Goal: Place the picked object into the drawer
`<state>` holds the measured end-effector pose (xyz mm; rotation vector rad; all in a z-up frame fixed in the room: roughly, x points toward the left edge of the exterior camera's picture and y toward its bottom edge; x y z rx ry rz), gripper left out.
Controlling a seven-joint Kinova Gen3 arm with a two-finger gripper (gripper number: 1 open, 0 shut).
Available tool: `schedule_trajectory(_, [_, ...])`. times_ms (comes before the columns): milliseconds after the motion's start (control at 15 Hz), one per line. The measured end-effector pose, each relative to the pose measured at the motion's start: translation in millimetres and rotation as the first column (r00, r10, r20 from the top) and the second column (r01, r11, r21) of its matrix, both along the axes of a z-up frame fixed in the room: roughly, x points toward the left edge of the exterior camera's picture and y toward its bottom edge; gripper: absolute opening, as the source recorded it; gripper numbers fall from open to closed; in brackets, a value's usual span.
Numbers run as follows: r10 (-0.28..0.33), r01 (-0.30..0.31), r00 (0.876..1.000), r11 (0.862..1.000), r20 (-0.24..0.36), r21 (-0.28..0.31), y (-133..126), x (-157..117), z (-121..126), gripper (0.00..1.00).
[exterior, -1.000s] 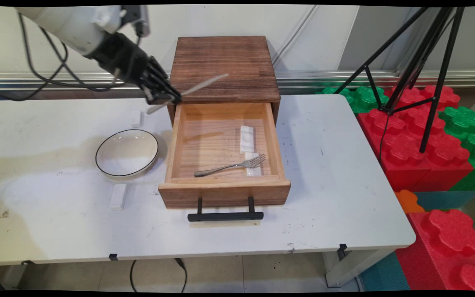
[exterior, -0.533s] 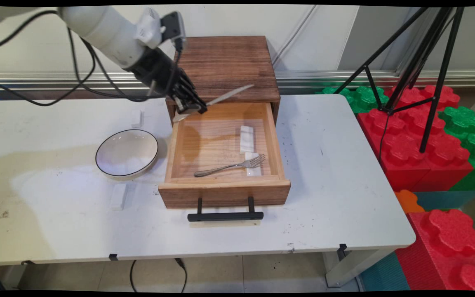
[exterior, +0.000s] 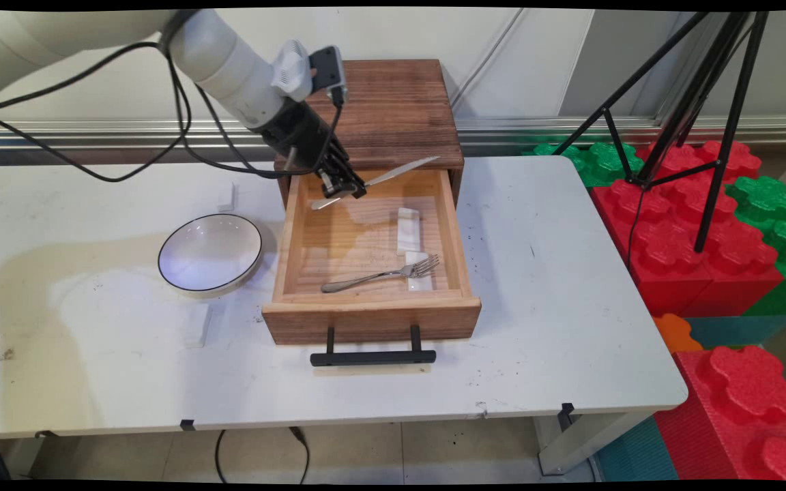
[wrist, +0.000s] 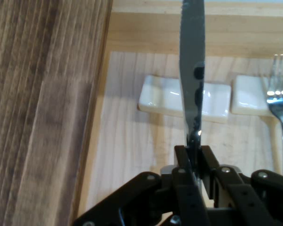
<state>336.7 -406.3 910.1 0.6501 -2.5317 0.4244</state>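
Now jaws clamped on knife [exterior: 393,173] above drawer [exterior: 370,320] holding fork [exterior: 381,274], rests [exterior: 408,230].

1. Knife [wrist: 192,84]: tip cut off by the hand view's top edge; the part inside the hand [wrist: 194,165] is hidden by the closed fingers.
2. Fork [wrist: 279,99]: hand view shows tines, neck and part of the handle only, the gripper hides the rest.
3. Second white rest [exterior: 417,271]: partly covered by the fork tines in the main view.
4. Drawer [exterior: 284,239]: part of the back edge hidden behind the hand.
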Motion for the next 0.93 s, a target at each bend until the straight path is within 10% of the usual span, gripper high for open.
schedule_trajectory(933, [-0.03,0.029,0.999,0.998,0.025,0.056,-32.5,-14.4,-50.2,0.0])
